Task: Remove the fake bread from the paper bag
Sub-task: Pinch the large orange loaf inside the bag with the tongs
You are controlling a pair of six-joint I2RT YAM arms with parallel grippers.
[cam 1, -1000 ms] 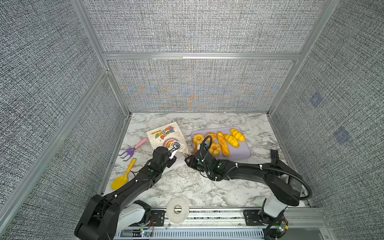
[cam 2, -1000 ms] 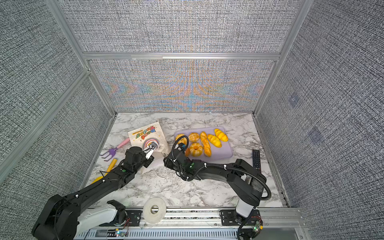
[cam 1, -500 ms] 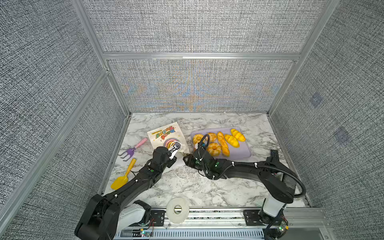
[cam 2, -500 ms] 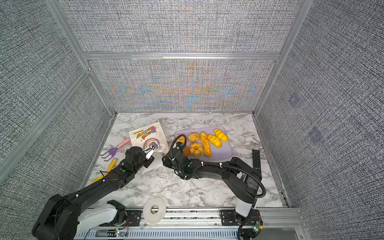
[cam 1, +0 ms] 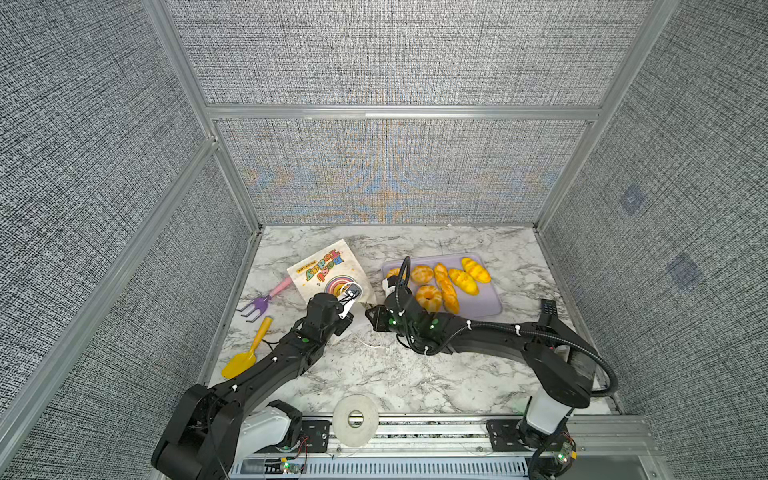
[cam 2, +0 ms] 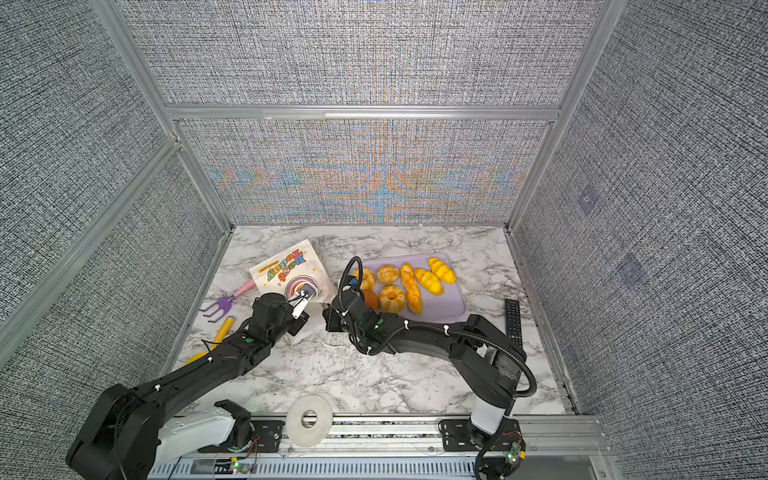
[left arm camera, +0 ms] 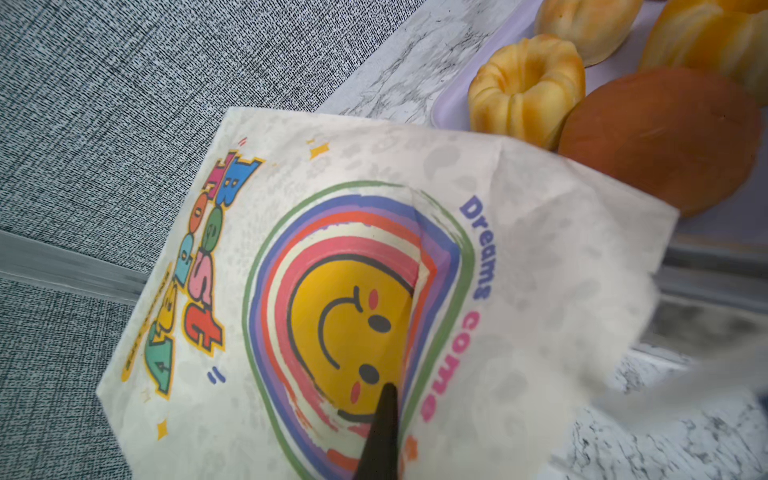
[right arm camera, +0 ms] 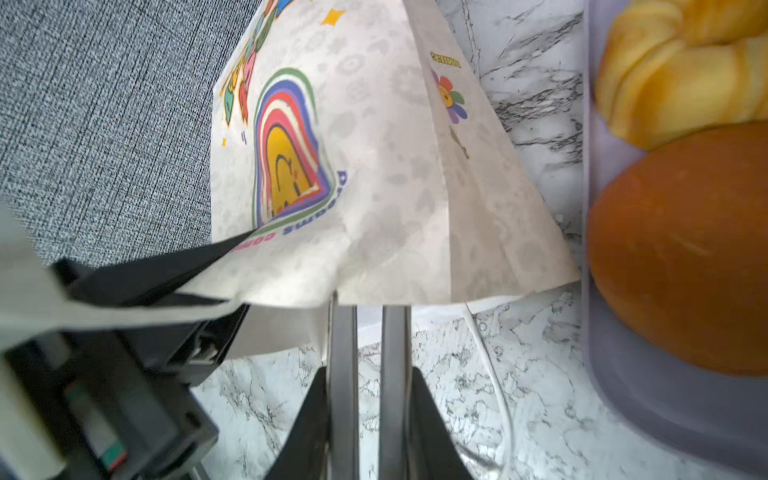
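Currently the left gripper [cam 1: 351, 296] is clamped on the upper lip of the paper bag [cam 1: 328, 270]. The bag is held partly open beside the lilac tray [cam 1: 483, 306], which carries the fake bread [cam 1: 446, 284]. The right gripper [right arm camera: 368, 305] has its jaws narrow and its tips hidden under that lip, so any hold cannot be told. Judgement: raise the lip, keep the right fingers low along the bottom panel, and take bread, not paper.

Cream paper bag [cam 1: 326, 270] bears rainbow smiley print.
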